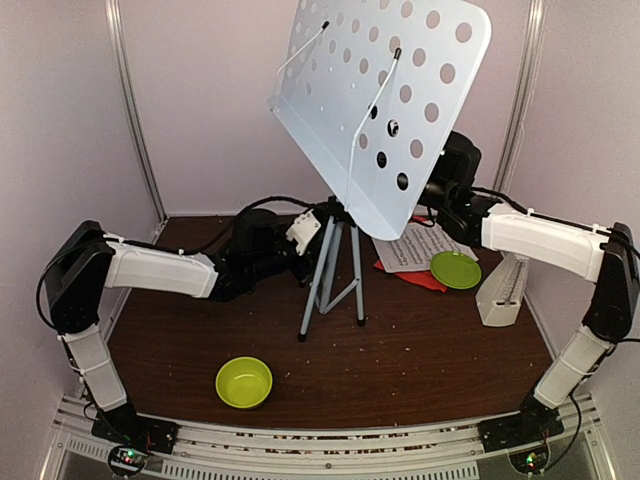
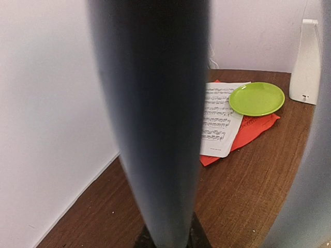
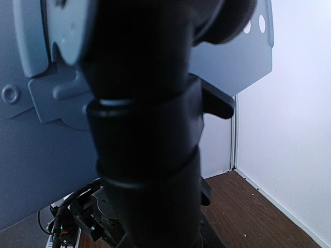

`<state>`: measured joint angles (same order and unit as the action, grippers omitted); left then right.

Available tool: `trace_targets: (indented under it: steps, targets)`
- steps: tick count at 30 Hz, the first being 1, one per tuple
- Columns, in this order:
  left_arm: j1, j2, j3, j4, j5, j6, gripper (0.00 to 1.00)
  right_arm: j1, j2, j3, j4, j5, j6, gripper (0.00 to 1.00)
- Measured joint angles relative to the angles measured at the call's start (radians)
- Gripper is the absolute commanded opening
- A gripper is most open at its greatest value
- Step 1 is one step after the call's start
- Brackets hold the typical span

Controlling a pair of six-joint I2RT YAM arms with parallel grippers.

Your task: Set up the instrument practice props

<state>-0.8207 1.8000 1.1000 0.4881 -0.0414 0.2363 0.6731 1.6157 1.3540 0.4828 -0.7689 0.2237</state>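
Note:
The music stand rises from the middle of the table, its pale perforated desk (image 1: pixel 390 100) tilted high over the grey tripod legs (image 1: pixel 330 275). My left gripper (image 1: pixel 305 238) is shut on one of the stand's legs, near its top. In the left wrist view that grey leg (image 2: pixel 155 129) fills the centre, with the left gripper (image 2: pixel 168 240) clamped around it. My right gripper (image 1: pixel 437 190), partly hidden behind the desk, is shut on the stand's black neck (image 3: pixel 145 155). White and red sheet-music pages (image 1: pixel 420 250) lie flat at the back right. The cream metronome (image 1: pixel 503 290) stands at the right wall.
A lime-green plate (image 1: pixel 456 270) rests on the pages, also seen as the plate (image 2: pixel 257 98) in the left wrist view. A lime-green bowl (image 1: pixel 244 382) sits near the front edge, left of centre. White walls close in the table on three sides.

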Motion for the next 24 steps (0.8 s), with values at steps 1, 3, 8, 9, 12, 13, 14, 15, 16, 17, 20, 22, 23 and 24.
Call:
trace_targets:
  steps: [1,3,8,9,12,13,14,15,16,17,20,22,23,24]
  targets:
    - [0.001,0.000,-0.003,0.005,0.002,0.005,0.00,0.001,0.000,0.000,0.000,0.000,-0.003,0.00]
    - [0.002,0.000,-0.009,0.017,0.003,0.011,0.00,0.003,0.001,0.000,0.000,0.000,-0.008,0.03]
    - [0.008,0.001,-0.030,0.051,0.005,0.012,0.00,0.008,0.022,0.026,-0.011,-0.004,-0.012,0.19]
    - [0.010,0.001,-0.034,0.057,0.007,0.011,0.00,0.008,0.028,0.034,-0.016,-0.004,-0.012,0.22]
    - [0.015,0.001,-0.044,0.072,0.016,0.011,0.00,0.012,0.036,0.042,-0.020,-0.003,-0.010,0.29]
    - [0.016,0.001,-0.045,0.077,0.018,0.012,0.00,0.015,0.037,0.044,-0.023,-0.004,-0.006,0.31]
    - [0.016,0.001,-0.048,0.081,0.019,0.012,0.00,0.017,0.037,0.044,-0.026,-0.006,0.002,0.34]
    - [0.017,0.001,-0.050,0.085,0.020,0.012,0.00,0.019,0.037,0.044,-0.027,-0.009,0.015,0.38]
    - [0.017,0.001,-0.051,0.089,0.021,0.013,0.00,0.023,0.037,0.044,-0.028,-0.013,0.027,0.43]
    - [0.018,0.001,-0.053,0.093,0.025,0.015,0.00,0.026,0.037,0.044,-0.029,-0.016,0.041,0.47]
    - [0.019,0.001,-0.058,0.106,0.036,0.026,0.00,0.036,0.037,0.044,-0.036,-0.021,0.060,0.55]
    - [0.019,0.001,-0.064,0.116,0.038,0.029,0.00,0.039,0.037,0.044,-0.042,-0.021,0.069,0.60]
    - [0.019,0.001,-0.066,0.120,0.039,0.029,0.00,0.039,0.037,0.043,-0.045,-0.020,0.070,0.62]
    - [0.019,0.001,-0.069,0.125,0.040,0.028,0.00,0.040,0.035,0.040,-0.047,-0.019,0.072,0.64]
